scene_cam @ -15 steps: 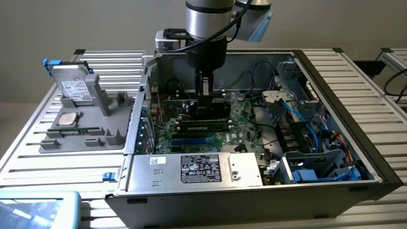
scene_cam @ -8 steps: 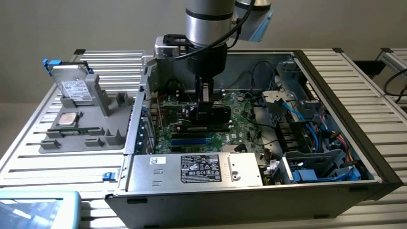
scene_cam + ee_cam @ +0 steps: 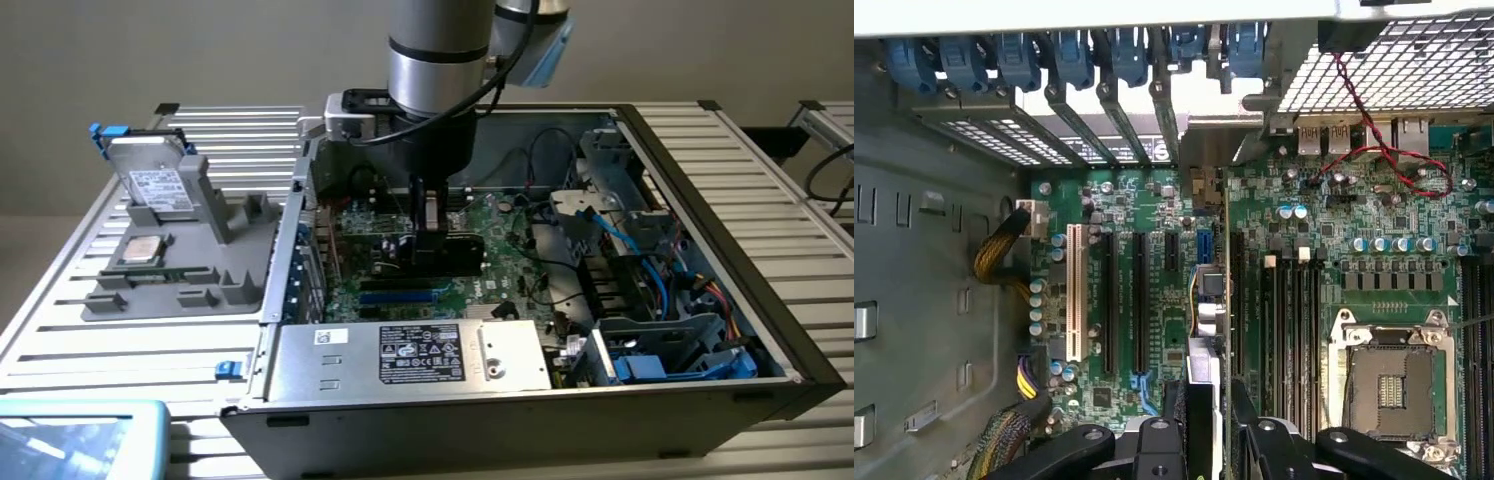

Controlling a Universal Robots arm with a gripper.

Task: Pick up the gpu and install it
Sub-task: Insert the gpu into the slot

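Fingers (image 3: 1172, 428) of the gripper (image 3: 437, 228) pinch the gpu (image 3: 449, 256) from either side, holding it upright on edge inside the open case (image 3: 801, 350), low over the motherboard (image 3: 501, 250). Seen from the wrist, the gpu (image 3: 1209, 320) runs edge-on away from the gripper (image 3: 1210, 425), lying beside the long black slots (image 3: 1111, 300) and a white slot (image 3: 1074, 290), with its silver bracket end toward the row of blue latches (image 3: 1054, 55) at the case's rear wall. Whether its edge sits in a slot cannot be told. On the other side of the card lie the memory slots and the bare cpu socket (image 3: 1389, 375), with a red wire (image 3: 1384, 155) looping past the rear ports. In the exterior view the power supply (image 3: 420, 355) fills the near edge of the case, and blue cables (image 3: 654, 260) crowd the exterior view's right. Outside the case, on the exterior view's left, a grey tray (image 3: 247, 290) on the slatted surface (image 3: 747, 170) carries a hard drive (image 3: 154, 180) standing upright and a cpu (image 3: 140, 250) lying flat.
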